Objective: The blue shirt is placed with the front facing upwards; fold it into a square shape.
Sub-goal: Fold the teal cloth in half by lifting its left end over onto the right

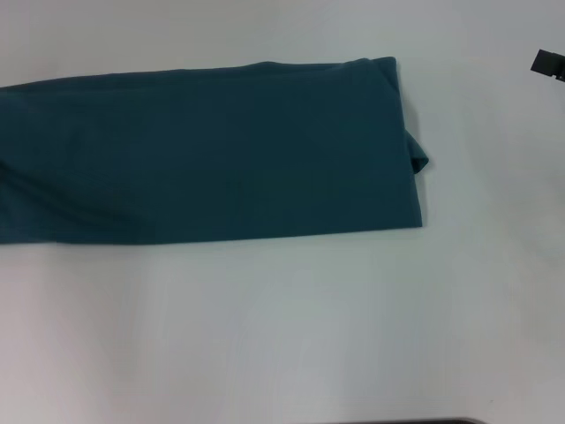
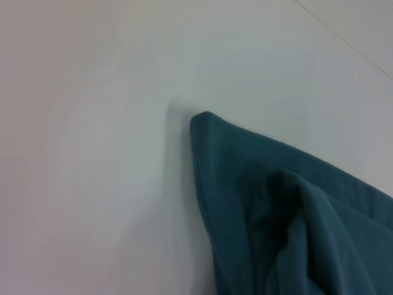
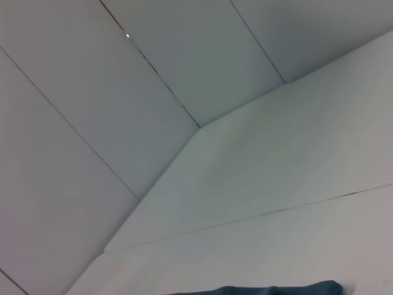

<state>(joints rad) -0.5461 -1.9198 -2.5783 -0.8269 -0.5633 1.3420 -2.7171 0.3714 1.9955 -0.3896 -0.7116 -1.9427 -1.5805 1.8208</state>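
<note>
1. The dark teal-blue cotton shirt (image 1: pixel 212 155) lies flat on the white table (image 1: pixel 282 327) as a long band, running from the left edge of the head view across to right of centre.
2. Its right end is a folded edge; a small flap of cloth (image 1: pixel 418 159) juts out there, past the straight side of the band.
3. No lettering, collar or label shows on the upward face; only plain teal fabric with faint creases toward the left.
4. A small dark piece of the right gripper (image 1: pixel 547 64) shows at the right edge of the head view, well apart from the shirt and touching nothing visible. Whether its fingers are apart or together cannot be told.
5. The right wrist view shows pale wall panels meeting the white tabletop (image 3: pixel 295 184), and a thin strip of the teal shirt (image 3: pixel 270 289) at the lower edge of that picture.
6. The left gripper appears in no picture, so its opening and what it holds cannot be told.
7. The left wrist view shows a rounded, bunched corner of the teal shirt (image 2: pixel 264 203) close up, with loose folds, over the white tabletop (image 2: pixel 92 153).
</note>
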